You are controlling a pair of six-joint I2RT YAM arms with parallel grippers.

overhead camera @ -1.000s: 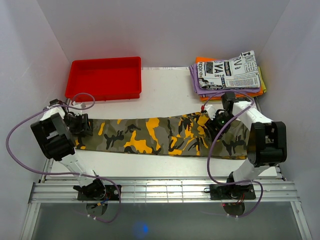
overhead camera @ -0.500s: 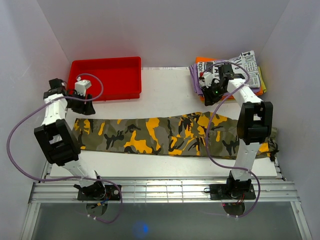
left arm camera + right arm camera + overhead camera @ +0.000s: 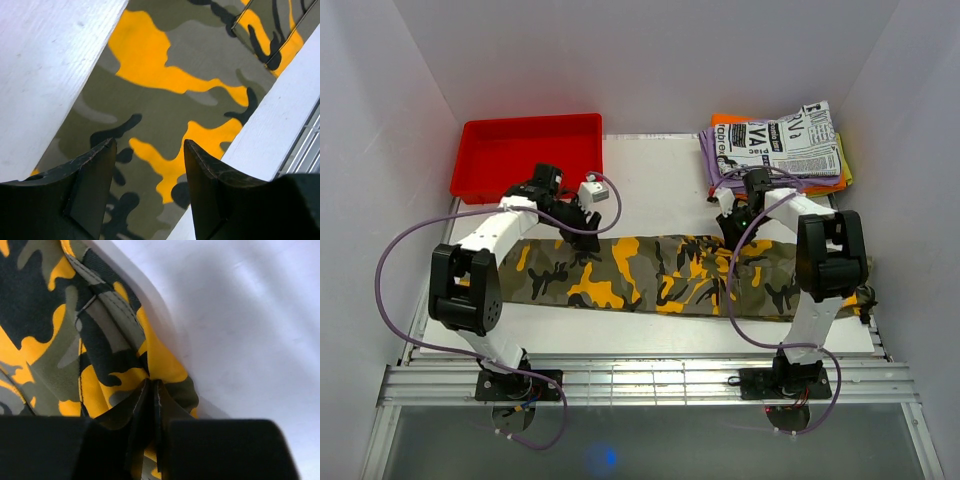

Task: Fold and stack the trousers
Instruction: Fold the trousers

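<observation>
From the top camera, the trousers are lying stretched out flat across the desk, legs running toward the left and the waist end at the right. The left tool is hovering over the far edge of the legs, and the right tool is sitting down at the far edge of the waist end. Behind them, the red tray is showing nothing inside it. A stack of folded garments is resting at the far right corner, with a newspaper-print piece lying on top.

In the left wrist view, the left tool is standing spread, with nothing between its fingers, above the camouflage cloth, which is lying smooth on the white desk.

In the right wrist view, the right tool is pressing its fingers together on a bunched fold at the trousers' edge, beside bare desk.

The cloth is looking light, soft and limp, so it will likely be sagging and dragging when lifted. Pinching at hems, seams or the waistband, with both ends carried together, seems the safest hold.
</observation>
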